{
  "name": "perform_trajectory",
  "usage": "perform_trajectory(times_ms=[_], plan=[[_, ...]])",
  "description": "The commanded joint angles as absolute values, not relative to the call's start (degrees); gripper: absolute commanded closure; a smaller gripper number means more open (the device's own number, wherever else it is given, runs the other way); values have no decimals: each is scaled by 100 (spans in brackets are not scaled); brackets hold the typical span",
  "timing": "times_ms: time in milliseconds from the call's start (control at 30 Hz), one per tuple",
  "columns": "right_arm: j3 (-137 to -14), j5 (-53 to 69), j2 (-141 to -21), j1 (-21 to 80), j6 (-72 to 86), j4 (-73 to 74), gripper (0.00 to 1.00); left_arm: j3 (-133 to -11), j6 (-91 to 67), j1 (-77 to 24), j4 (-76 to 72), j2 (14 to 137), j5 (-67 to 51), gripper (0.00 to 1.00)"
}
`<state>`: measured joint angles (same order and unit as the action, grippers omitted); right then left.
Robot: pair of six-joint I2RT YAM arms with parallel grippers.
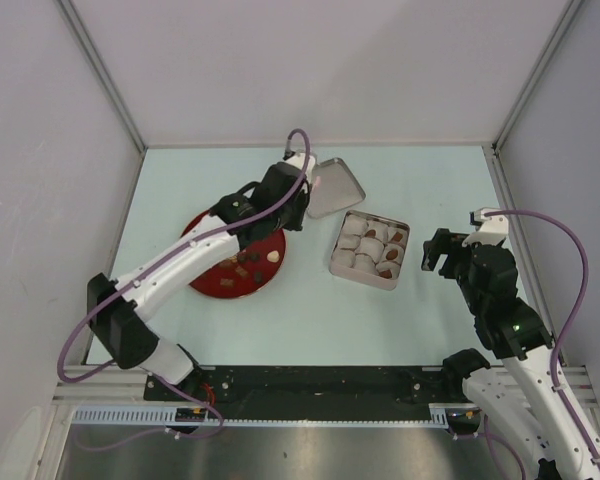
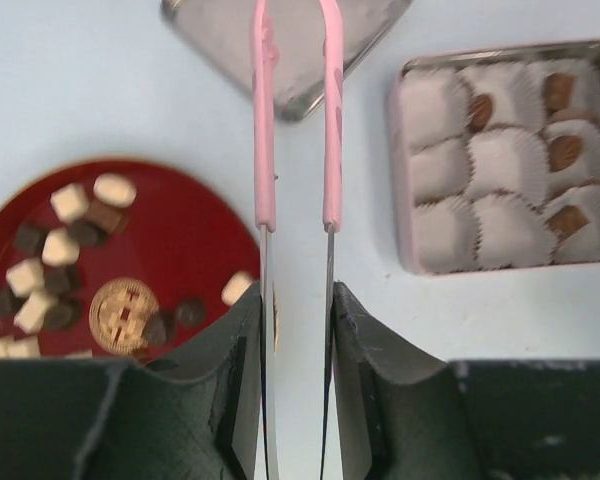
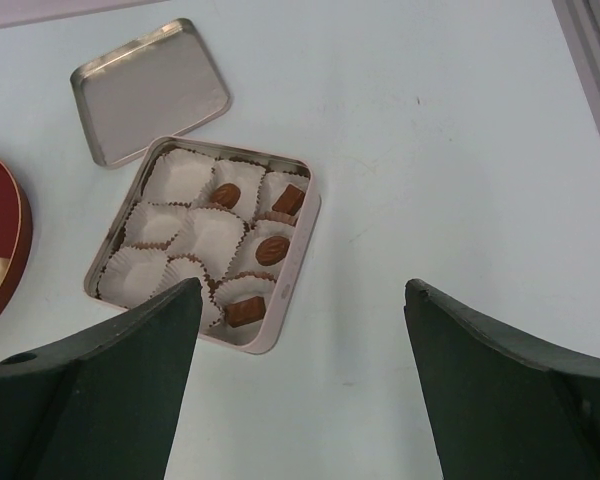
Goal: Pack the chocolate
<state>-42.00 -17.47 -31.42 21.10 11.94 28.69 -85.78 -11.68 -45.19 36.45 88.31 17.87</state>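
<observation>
The chocolate [image 2: 58, 248] lies as several dark and cream pieces on the red plate [image 2: 180, 225], also visible from above as chocolate [image 1: 245, 264] on the plate [image 1: 208, 282]. My left gripper [image 2: 295, 292] is shut on metal tweezers with pink tips [image 2: 264, 150]. The tweezer arms stand apart with nothing between them, and their ends run off the top of the view over the tin lid [image 2: 290, 45]. From above, the left gripper [image 1: 298, 192] hovers between the plate and the lid. The square tin [image 3: 298, 245] holds white paper cups, several with brown chocolates [image 3: 271, 250]. My right gripper [image 3: 302, 290] is open and empty beside the tin.
A gold design is printed at the centre of the plate. The lid [image 1: 332, 186] lies flat behind the tin [image 1: 337, 262]. The right gripper [image 1: 442, 252] hangs to the tin's right. Grey walls close in the table on three sides.
</observation>
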Motion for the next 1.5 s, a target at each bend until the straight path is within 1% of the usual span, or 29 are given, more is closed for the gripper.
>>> perform_trajectory(times_ms=[0, 133, 300, 500, 900, 967, 1133, 1467], plan=[[-4192, -1696, -3120, 2144, 1187, 2672, 13, -8096, -1827, -4369, 3945, 8149, 2170, 66], [-4184, -1670, -3155, 2162, 1204, 2663, 13, -7473, -2074, -4228, 4209, 7753, 2224, 67], [-4184, -1635, -3182, 2188, 1204, 2663, 14, -6910, -2416, -4104, 4754, 7410, 2250, 66], [-4184, -1608, -3217, 2224, 1195, 2663, 14, -6338, -2715, -4078, 5070, 7084, 2145, 66], [-4184, -1573, -3261, 2285, 1204, 2663, 13, -6108, -2918, -4043, 5414, 7365, 2039, 61], [-4184, -1573, -3243, 2303, 1204, 2646, 13, -6073, -2892, -4034, 5318, 7444, 2022, 61], [-4192, -1600, -3208, 2312, 1195, 2646, 13, -5994, -2857, -3947, 5142, 7602, 1925, 66], [-4166, -1617, -3199, 2320, 1187, 2628, 13, -5880, -2786, -3753, 4817, 7813, 1802, 66]])
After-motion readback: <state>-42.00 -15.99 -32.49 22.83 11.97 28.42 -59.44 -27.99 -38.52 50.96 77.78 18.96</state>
